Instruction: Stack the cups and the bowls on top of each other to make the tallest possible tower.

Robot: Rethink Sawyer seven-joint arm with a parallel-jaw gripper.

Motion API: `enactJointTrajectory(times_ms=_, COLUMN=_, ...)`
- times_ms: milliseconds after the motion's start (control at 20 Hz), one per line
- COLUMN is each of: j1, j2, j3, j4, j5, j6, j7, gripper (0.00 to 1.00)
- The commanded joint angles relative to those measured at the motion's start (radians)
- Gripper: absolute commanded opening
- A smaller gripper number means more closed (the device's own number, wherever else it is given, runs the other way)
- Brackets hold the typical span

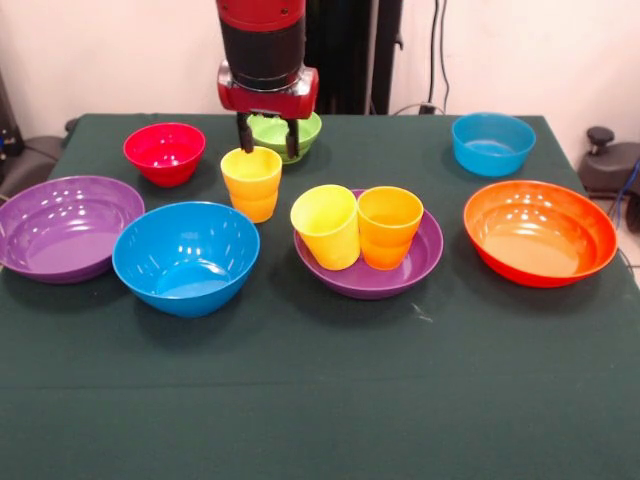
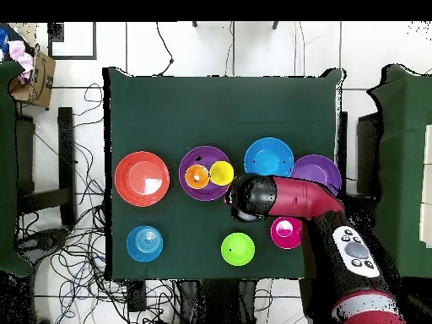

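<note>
Your gripper (image 1: pixel 268 139) sits open, fingers straddling the far rim of a lone yellow cup (image 1: pixel 252 183); two more cups stand in the purple bowl (image 1: pixel 425 255) to its right.

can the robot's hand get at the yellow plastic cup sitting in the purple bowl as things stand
Probably yes. The yellow plastic cup stands upright in the purple plastic bowl, open from above. The hand is close by, but its fingers straddle the rim of another yellow cup, which it must clear first.
</note>
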Motion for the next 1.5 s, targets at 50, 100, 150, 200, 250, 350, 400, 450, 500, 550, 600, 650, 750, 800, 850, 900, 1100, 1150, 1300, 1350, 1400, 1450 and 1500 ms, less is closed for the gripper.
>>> enactJointTrajectory(times_ms=50, j1=0.042, j2=0.062, j3=-0.012, j4=0.078, j5=-0.096, j6=-0.136, j7=0.065, gripper=1.00)
enactJointTrajectory(times_ms=100, j1=0.045, j2=0.067, j3=-0.016, j4=0.079, j5=-0.099, j6=-0.145, j7=0.065, gripper=1.00)
enactJointTrajectory(times_ms=150, j1=0.059, j2=0.082, j3=-0.028, j4=0.075, j5=-0.108, j6=-0.168, j7=0.078, gripper=1.00)
enactJointTrajectory(times_ms=200, j1=0.066, j2=0.092, j3=-0.036, j4=0.076, j5=-0.111, j6=-0.187, j7=0.086, gripper=1.00)
enactJointTrajectory(times_ms=250, j1=0.075, j2=0.115, j3=-0.049, j4=0.076, j5=-0.119, j6=-0.226, j7=0.103, gripper=1.00)
enactJointTrajectory(times_ms=350, j1=0.082, j2=0.143, j3=-0.062, j4=0.079, j5=-0.121, j6=-0.275, j7=0.119, gripper=1.00)
enactJointTrajectory(times_ms=400, j1=0.086, j2=0.149, j3=-0.068, j4=0.081, j5=-0.121, j6=-0.289, j7=0.121, gripper=1.00)
enactJointTrajectory(times_ms=450, j1=0.090, j2=0.155, j3=-0.074, j4=0.082, j5=-0.120, j6=-0.302, j7=0.123, gripper=1.00)
enactJointTrajectory(times_ms=500, j1=0.092, j2=0.156, j3=-0.078, j4=0.084, j5=-0.117, j6=-0.306, j7=0.120, gripper=1.00)
enactJointTrajectory(times_ms=550, j1=0.095, j2=0.160, j3=-0.082, j4=0.081, j5=-0.115, j6=-0.309, j7=0.114, gripper=1.00)
enactJointTrajectory(times_ms=600, j1=0.098, j2=0.162, j3=-0.086, j4=0.081, j5=-0.112, j6=-0.312, j7=0.110, gripper=1.00)
enactJointTrajectory(times_ms=650, j1=0.098, j2=0.168, j3=-0.088, j4=0.077, j5=-0.111, j6=-0.314, j7=0.102, gripper=1.00)
enactJointTrajectory(times_ms=750, j1=0.098, j2=0.185, j3=-0.091, j4=0.071, j5=-0.107, j6=-0.326, j7=0.095, gripper=1.00)
enactJointTrajectory(times_ms=800, j1=0.099, j2=0.191, j3=-0.094, j4=0.071, j5=-0.104, j6=-0.333, j7=0.094, gripper=1.00)
enactJointTrajectory(times_ms=850, j1=0.102, j2=0.203, j3=-0.096, j4=0.066, j5=-0.103, j6=-0.344, j7=0.094, gripper=1.00)
enactJointTrajectory(times_ms=900, j1=0.103, j2=0.209, j3=-0.099, j4=0.065, j5=-0.101, j6=-0.350, j7=0.094, gripper=1.00)
enactJointTrajectory(times_ms=1100, j1=0.106, j2=0.227, j3=-0.104, j4=0.056, j5=-0.095, j6=-0.365, j7=0.085, gripper=1.00)
enactJointTrajectory(times_ms=1150, j1=0.112, j2=0.228, j3=-0.112, j4=0.055, j5=-0.095, j6=-0.367, j7=0.088, gripper=1.00)
enactJointTrajectory(times_ms=1300, j1=0.118, j2=0.231, j3=-0.120, j4=0.049, j5=-0.098, j6=-0.358, j7=0.078, gripper=1.00)
enactJointTrajectory(times_ms=1350, j1=0.124, j2=0.232, j3=-0.128, j4=0.043, j5=-0.102, j6=-0.349, j7=0.073, gripper=1.00)
enactJointTrajectory(times_ms=1400, j1=0.129, j2=0.233, j3=-0.134, j4=0.040, j5=-0.100, j6=-0.340, j7=0.066, gripper=0.00)
enactJointTrajectory(times_ms=1450, j1=0.135, j2=0.233, j3=-0.140, j4=0.036, j5=-0.101, j6=-0.332, j7=0.065, gripper=0.00)
enactJointTrajectory(times_ms=1500, j1=0.140, j2=0.234, j3=-0.145, j4=0.031, j5=-0.102, j6=-0.324, j7=0.065, gripper=0.00)
